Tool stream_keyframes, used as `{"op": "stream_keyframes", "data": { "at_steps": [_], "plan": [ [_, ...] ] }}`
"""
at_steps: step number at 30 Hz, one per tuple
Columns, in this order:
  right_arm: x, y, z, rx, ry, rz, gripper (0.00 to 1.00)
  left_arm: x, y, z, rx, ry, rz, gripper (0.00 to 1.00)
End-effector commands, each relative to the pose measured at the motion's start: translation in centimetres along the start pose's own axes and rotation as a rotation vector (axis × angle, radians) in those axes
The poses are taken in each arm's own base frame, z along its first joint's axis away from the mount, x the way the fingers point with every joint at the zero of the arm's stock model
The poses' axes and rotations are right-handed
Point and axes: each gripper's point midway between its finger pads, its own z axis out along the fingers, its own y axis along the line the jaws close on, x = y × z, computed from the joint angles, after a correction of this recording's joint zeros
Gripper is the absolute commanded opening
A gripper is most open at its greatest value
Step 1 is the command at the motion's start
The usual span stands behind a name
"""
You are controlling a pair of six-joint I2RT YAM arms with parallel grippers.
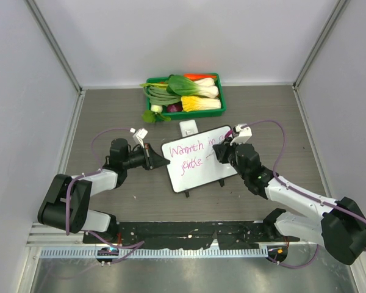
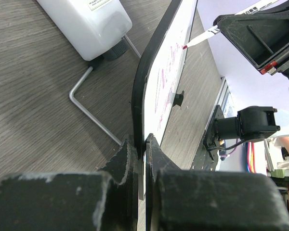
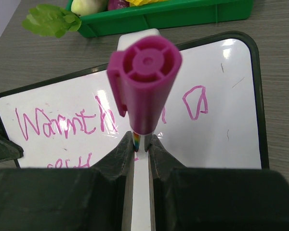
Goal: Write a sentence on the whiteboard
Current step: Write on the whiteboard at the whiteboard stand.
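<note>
The whiteboard [image 1: 202,175] lies tilted at the table's middle, with two black feet on its near edge. The sentence [image 1: 192,149] is pink cursive in two lines, starting "Warmth in". My left gripper [image 1: 165,162] is shut on the board's left rim; in the left wrist view the jaws [image 2: 142,144] clamp the dark edge of the whiteboard [image 2: 168,82]. My right gripper [image 1: 222,152] is shut on a magenta marker [image 3: 144,82] over the board's right part. The marker's tip [image 2: 185,46] sits at the board face. In the right wrist view the sentence [image 3: 58,122] shows on the whiteboard [image 3: 226,139].
A green tray [image 1: 222,102] of toy vegetables stands at the back middle, with a green leaf [image 3: 50,19] beside it. A small white box [image 1: 188,128] sits just behind the board, also in the left wrist view [image 2: 86,24], with a bent metal rod [image 2: 86,108] by it.
</note>
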Motion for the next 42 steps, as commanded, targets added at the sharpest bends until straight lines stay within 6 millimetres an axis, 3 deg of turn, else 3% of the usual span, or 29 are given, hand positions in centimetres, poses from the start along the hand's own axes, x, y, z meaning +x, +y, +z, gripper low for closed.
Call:
{"op": "stream_keyframes", "data": {
  "at_steps": [1, 7, 13, 23, 42],
  "plan": [
    [-1.9, -0.4, -0.1, 0.038, -0.056, 0.001, 0.01, -0.2, 2.5, 0.1, -0.107, -0.028, 0.045, 0.0],
    [-3.6, 1.9, -0.6, -0.07, -0.098, 0.033, 0.01, -0.2, 2.4, 0.1, -0.103, -0.026, 0.049, 0.0],
    [-4.5, 2.7, -0.4, -0.094, -0.117, 0.046, 0.01, -0.3, 2.4, 0.1, -0.104, -0.03, 0.05, 0.0],
    [-1.9, 1.2, 0.6, -0.042, -0.068, 0.037, 0.01, -0.3, 2.4, 0.1, -0.103, -0.029, 0.049, 0.0],
    [1.2, -0.3, -0.6, -0.018, 0.015, 0.034, 0.01, -0.2, 2.4, 0.0, -0.103, -0.031, 0.047, 0.0]
  ]
}}
